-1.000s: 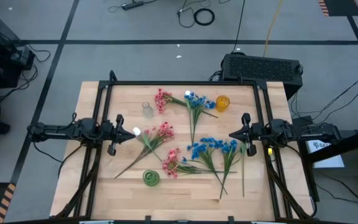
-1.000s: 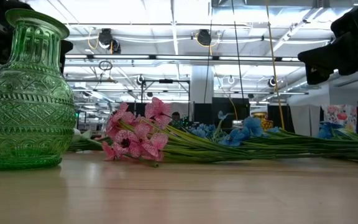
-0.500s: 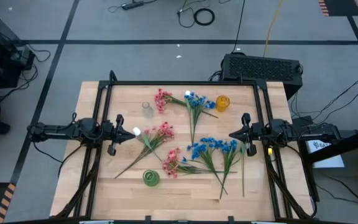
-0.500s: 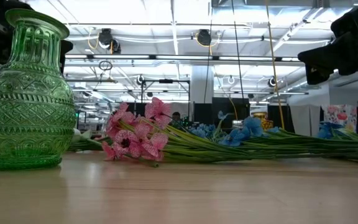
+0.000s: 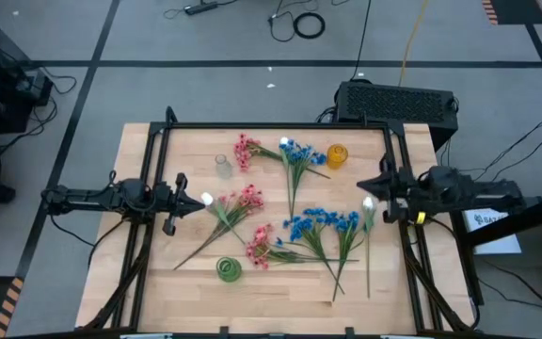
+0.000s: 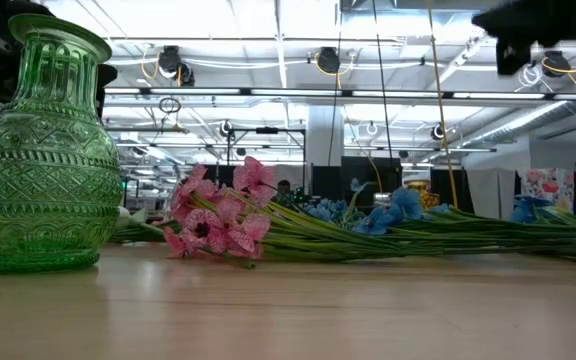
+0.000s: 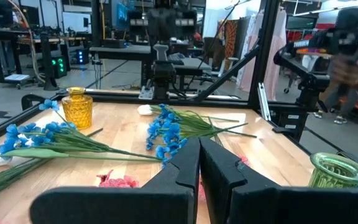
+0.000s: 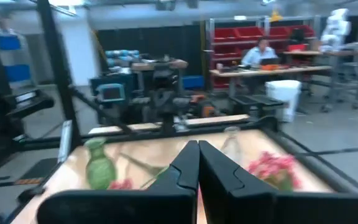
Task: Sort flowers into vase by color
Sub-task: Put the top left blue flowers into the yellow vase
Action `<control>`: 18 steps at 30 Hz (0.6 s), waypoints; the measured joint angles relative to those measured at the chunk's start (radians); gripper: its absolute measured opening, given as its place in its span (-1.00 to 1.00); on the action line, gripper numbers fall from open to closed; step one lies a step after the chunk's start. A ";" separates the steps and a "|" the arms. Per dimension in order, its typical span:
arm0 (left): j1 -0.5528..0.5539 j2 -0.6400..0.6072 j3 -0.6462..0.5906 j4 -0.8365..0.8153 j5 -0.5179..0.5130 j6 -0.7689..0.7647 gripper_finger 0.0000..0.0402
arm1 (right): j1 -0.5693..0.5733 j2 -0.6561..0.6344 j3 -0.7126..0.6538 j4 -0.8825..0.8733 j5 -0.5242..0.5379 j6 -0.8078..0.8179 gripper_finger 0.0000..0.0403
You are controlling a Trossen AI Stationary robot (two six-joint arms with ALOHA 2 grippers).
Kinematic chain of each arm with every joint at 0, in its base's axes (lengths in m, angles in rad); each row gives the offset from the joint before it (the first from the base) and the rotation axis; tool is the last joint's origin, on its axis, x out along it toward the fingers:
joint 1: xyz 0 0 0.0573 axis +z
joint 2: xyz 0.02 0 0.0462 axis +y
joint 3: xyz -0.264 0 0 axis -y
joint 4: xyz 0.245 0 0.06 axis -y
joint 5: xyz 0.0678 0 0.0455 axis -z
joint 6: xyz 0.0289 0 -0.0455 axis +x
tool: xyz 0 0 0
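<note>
Flower sprigs lie flat on the wooden table (image 5: 139, 282). Pink ones lie at the far left (image 5: 246, 149), the middle (image 5: 243, 201) and near the front (image 5: 260, 247). Blue ones lie at the far middle (image 5: 296, 153) and right of centre (image 5: 320, 224). A white-tipped stem (image 5: 369, 235) lies at the right. A clear vase (image 5: 222, 166), an amber vase (image 5: 337, 155) and a green vase (image 5: 229, 269) stand upright. My left gripper (image 5: 196, 200) hovers shut at the left. My right gripper (image 5: 363, 186) is shut, raised above the table's right side.
A black frame (image 5: 271, 125) runs along the table's far edge and down both sides. In the low view the green vase (image 6: 43, 150) stands close at the left, with pink blossoms (image 6: 213, 215) and long green stems behind it. People show in the room beyond.
My right gripper has risen from well above the table to higher still, still shut and roughly level; most of the rise came in the last half second. The flowers, the vases and my left gripper have stayed where they were.
</note>
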 joint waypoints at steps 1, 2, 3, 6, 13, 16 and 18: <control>0.000 0.000 0.000 0.007 -0.001 0.001 -0.91 | 0.000 0.039 0.067 -0.038 0.014 -0.003 -1.00; 0.000 0.000 0.000 0.008 -0.005 0.000 -0.91 | 0.000 0.080 0.131 -0.070 0.024 -0.006 -1.00; -0.001 0.000 0.000 0.004 -0.006 -0.002 -0.91 | 0.000 0.122 0.197 -0.102 0.037 -0.008 -1.00; -0.001 0.000 0.000 0.006 -0.007 -0.005 -0.91 | 0.000 0.246 0.382 -0.193 0.082 -0.008 -1.00; -0.001 0.000 0.000 0.008 -0.014 -0.006 -0.91 | 0.000 0.485 0.630 -0.235 0.091 -0.028 -1.00; 0.000 0.000 0.000 0.009 -0.028 -0.022 -0.91 | 0.000 0.564 0.640 -0.238 0.091 -0.048 -1.00; 0.000 0.000 0.000 0.006 -0.029 -0.145 -0.91 | 0.000 0.613 0.629 -0.242 0.093 -0.068 -1.00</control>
